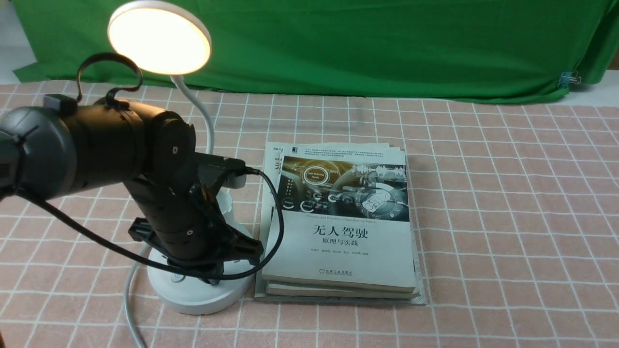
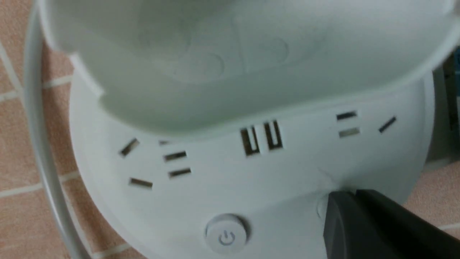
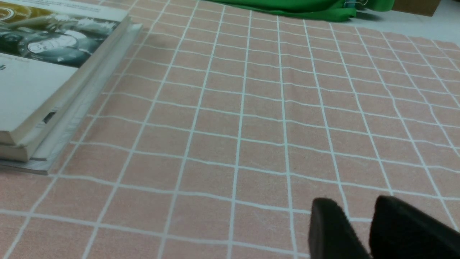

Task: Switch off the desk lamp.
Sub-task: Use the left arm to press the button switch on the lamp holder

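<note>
The white desk lamp stands at the left of the table, its disc head (image 1: 159,37) lit. Its round base (image 1: 203,296) is partly hidden by my left arm. In the left wrist view the base (image 2: 287,169) shows sockets, the small cup (image 2: 233,64) and a power button (image 2: 226,235). My left gripper (image 2: 345,196) is shut, its tips down on the base over a second button, of which only an edge shows. In the front view it (image 1: 213,278) is low over the base. My right gripper (image 3: 354,207) is slightly open and empty, well above bare tablecloth.
A stack of books (image 1: 338,227) lies right beside the lamp base, also in the right wrist view (image 3: 43,82). The lamp's white cable (image 1: 129,299) runs toward the near edge. A green cloth (image 1: 387,43) hangs behind the table.
</note>
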{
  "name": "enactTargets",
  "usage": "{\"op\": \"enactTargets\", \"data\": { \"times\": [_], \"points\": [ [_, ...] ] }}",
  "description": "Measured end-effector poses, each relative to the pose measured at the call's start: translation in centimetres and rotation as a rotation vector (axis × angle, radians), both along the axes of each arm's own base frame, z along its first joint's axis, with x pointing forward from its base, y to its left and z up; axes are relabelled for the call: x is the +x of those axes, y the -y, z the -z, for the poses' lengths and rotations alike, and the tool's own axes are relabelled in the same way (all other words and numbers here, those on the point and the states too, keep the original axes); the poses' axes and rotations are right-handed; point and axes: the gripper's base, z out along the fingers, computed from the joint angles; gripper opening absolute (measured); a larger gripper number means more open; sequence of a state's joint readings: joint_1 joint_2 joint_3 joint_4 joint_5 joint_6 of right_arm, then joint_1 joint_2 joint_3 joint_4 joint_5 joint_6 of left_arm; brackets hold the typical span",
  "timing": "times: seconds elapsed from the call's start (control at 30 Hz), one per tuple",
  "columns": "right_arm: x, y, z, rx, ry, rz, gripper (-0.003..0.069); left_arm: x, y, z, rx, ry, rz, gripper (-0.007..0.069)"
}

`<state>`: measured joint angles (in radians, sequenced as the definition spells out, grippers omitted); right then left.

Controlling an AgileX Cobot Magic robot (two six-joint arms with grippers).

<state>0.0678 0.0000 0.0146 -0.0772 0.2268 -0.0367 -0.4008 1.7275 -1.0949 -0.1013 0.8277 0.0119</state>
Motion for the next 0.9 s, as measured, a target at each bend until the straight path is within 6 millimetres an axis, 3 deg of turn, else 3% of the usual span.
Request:
{"op": "enactTargets", "data": {
  "times": [0.3,0.67,0.9],
  "points": [
    [0.0,0.0,0.0,0.0,0.0,0.0,0.024,0.4,-0.1,0.4,0.005,-0.01,-0.007,0.0004],
    [0.0,0.0,0.0,0.0,0.0,0.0,0.024,-0.6,-0.5,-2.6,-0.026,0.06,-0.008,0.0004],
    [0.0,0.0,0.0,0.0,0.0,0.0,0.024,0.1,-0.3,-0.9,-0.013,0.032,-0.011,0.0004]
  ]
}}
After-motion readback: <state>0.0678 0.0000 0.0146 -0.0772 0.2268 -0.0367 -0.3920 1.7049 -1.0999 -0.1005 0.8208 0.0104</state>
